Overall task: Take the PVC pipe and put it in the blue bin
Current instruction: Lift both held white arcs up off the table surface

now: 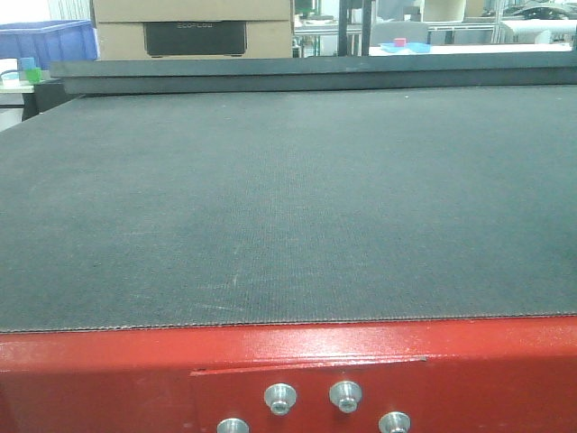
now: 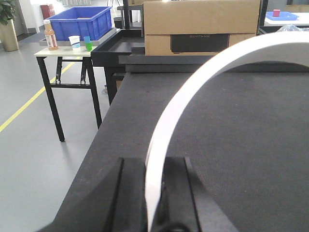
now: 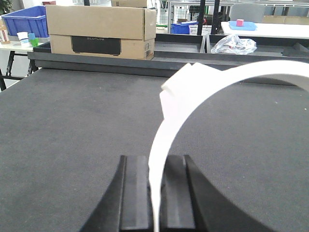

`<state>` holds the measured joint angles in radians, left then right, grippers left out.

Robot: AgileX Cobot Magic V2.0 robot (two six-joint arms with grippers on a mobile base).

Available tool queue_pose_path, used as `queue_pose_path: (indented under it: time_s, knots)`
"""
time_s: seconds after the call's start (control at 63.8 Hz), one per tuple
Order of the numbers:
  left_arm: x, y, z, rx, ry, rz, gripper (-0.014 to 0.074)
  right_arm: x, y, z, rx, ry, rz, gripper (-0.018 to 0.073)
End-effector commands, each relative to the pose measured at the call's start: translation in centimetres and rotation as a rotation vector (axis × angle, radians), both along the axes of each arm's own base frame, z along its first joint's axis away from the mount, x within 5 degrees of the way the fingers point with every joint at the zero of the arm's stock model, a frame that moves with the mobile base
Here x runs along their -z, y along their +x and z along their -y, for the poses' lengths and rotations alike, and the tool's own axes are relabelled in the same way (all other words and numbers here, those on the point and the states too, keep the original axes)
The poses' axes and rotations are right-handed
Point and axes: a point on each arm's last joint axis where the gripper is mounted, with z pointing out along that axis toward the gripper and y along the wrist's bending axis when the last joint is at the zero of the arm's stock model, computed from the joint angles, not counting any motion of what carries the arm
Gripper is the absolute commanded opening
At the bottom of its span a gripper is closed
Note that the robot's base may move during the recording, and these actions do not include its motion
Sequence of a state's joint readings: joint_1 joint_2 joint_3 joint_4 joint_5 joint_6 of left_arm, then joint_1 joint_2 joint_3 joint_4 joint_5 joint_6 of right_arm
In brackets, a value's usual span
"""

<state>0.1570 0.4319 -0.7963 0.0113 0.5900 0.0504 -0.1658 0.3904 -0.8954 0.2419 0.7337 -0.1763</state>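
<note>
The blue bin (image 2: pixel 79 21) stands on a small side table beyond the mat's far left corner, also seen as the blue bin (image 1: pixel 45 41) and blue bin (image 3: pixel 24 19). My left gripper (image 2: pixel 153 162) is shut on a white curved strip (image 2: pixel 193 87) that arcs up and to the right. In the same way, my right gripper (image 3: pixel 157 159) pinches a white curved strip (image 3: pixel 193 96) with a stepped end. I cannot tell whether these strips are the PVC pipe. No pipe lies on the mat. Neither gripper shows in the front view.
A dark mat (image 1: pixel 288 207) covers the table, with a red frame (image 1: pixel 288 370) at its near edge. A cardboard box (image 3: pixel 101 29) sits on a black rack at the far edge. Cups and a bottle (image 2: pixel 50 35) stand beside the bin. Floor drops off left of the mat.
</note>
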Motion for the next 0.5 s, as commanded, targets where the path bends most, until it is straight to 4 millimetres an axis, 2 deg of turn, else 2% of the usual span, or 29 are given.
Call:
queue_pose_path:
  time_s: [0.0,0.486]
  knots:
    - [-0.31,-0.19,0.04,0.000,-0.004,0.033,-0.0111,-0.22,-0.06,0.05,0.005,-0.015,0.030,-0.0168]
    - [-0.25,-0.19,0.04,-0.001,-0.005,0.026,-0.0111,-0.11,-0.07,0.02,0.002,-0.013,0.018,-0.0168]
